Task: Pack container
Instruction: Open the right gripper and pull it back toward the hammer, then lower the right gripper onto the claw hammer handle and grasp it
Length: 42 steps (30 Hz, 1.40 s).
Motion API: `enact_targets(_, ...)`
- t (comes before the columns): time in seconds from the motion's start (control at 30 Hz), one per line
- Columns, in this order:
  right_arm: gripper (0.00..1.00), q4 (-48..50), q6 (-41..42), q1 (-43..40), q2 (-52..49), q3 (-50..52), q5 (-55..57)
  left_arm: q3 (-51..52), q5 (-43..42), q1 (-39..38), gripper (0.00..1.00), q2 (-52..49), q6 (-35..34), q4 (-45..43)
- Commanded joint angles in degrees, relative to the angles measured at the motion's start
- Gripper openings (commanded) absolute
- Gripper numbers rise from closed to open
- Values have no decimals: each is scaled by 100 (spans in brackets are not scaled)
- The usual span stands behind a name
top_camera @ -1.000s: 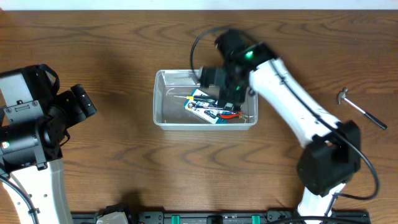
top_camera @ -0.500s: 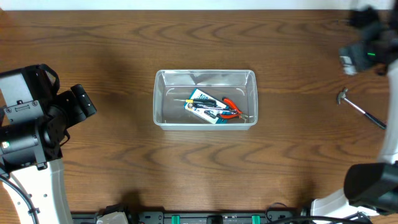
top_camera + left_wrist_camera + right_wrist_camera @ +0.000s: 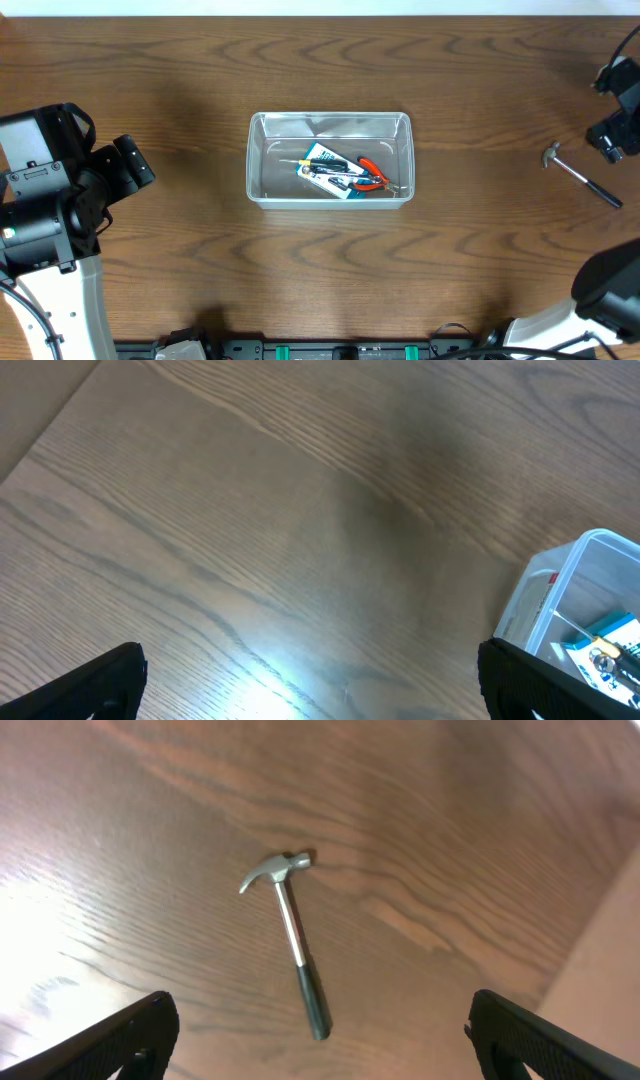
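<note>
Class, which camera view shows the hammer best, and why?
Right wrist: the hammer lies whole and large, head and handle clear. Overhead shows the hammer small, near the right edge. Left wrist misses it.

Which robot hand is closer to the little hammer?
The right. The right gripper hangs open right next to the hammer. The left gripper is far away on the other side, with the container in between.

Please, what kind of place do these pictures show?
Probably a robotics lab workbench: two black-and-white robot arms stand at a brown wood-grain table, with a clear plastic rectangular container of hand tools and a small steel hammer on it.
</note>
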<state>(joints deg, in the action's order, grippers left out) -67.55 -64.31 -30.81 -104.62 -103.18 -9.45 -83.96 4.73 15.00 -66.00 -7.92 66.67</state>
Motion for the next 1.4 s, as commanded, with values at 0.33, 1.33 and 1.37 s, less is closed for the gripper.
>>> enact_targets(0.33, 89, 238, -708, -20, -1757, 66, 326, -92, 24, 35, 98, 15, -96, -7)
enact_targets(1.33, 87, 658, -190, -20, -2957, 79, 710, -92, 24, 35, 98, 15, -227, -9)
enact_targets(1.37, 86, 680, -190, -17, -2957, 79, 713, -92, 24, 35, 98, 15, -227, -9)
